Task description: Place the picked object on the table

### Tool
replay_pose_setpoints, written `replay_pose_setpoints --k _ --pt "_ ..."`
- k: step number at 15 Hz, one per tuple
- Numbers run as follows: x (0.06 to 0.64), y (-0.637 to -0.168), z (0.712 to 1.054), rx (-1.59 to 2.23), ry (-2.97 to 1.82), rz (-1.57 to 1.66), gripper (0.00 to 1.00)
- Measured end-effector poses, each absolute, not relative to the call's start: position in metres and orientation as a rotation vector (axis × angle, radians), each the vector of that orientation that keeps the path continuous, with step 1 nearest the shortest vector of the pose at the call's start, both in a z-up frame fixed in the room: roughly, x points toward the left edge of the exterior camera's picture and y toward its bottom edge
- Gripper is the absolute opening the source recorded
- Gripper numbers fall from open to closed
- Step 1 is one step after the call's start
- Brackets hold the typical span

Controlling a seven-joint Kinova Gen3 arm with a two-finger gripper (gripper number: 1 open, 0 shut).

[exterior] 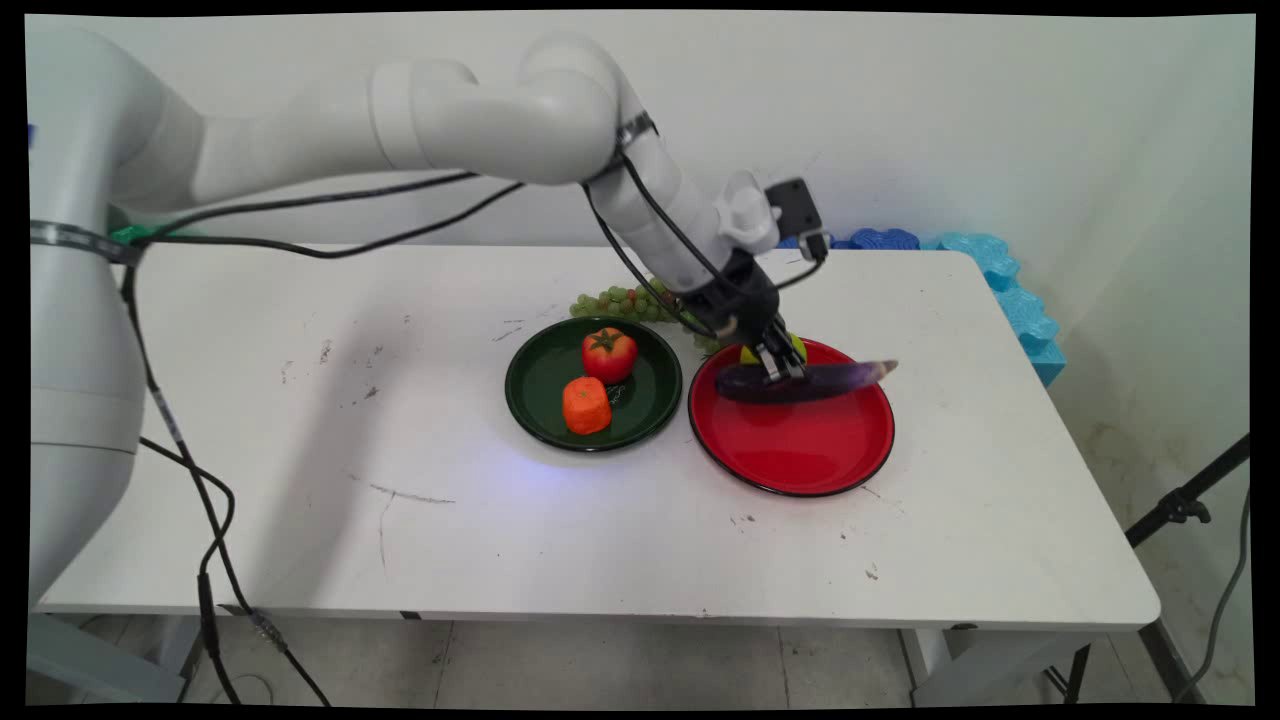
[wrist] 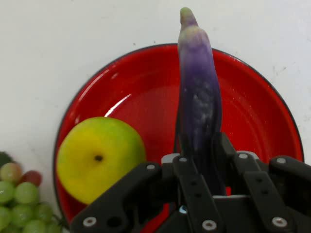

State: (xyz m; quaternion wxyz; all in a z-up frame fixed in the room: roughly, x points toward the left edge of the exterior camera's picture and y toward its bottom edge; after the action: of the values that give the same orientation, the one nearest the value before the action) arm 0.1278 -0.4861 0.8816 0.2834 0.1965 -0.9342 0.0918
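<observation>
White table (exterior: 600, 540), pale wall (exterior: 950, 120)

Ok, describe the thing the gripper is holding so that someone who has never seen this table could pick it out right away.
On the white table two plates sit side by side; look at the red plate on the right. Above its far half the gripper is shut on a long purple eggplant. It is slender and dark, unlike the round yellow-green fruit beside it.

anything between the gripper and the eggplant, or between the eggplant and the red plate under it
Nothing visible. The gripper is shut on the eggplant, which lies over bare red plate. The yellow-green fruit sits on the plate beside it, off to one side, not beneath it.
</observation>
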Motion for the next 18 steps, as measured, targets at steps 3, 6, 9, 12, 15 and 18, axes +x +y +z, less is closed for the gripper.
replay_pose_setpoints --k 3,6,9,12,15,18 --pt "0.143 -0.469 0.906 0.539 -2.481 0.268 0.00" --pt "0.162 -0.446 0.923 0.541 -2.475 0.269 0.00" --pt "0.177 -0.422 0.929 0.517 -2.488 0.264 0.00" --pt "0.189 -0.400 0.929 0.485 -2.509 0.252 0.00" --pt "0.197 -0.382 0.925 0.465 -2.529 0.236 0.00" --pt "0.205 -0.360 0.914 0.454 -2.553 0.207 0.00"
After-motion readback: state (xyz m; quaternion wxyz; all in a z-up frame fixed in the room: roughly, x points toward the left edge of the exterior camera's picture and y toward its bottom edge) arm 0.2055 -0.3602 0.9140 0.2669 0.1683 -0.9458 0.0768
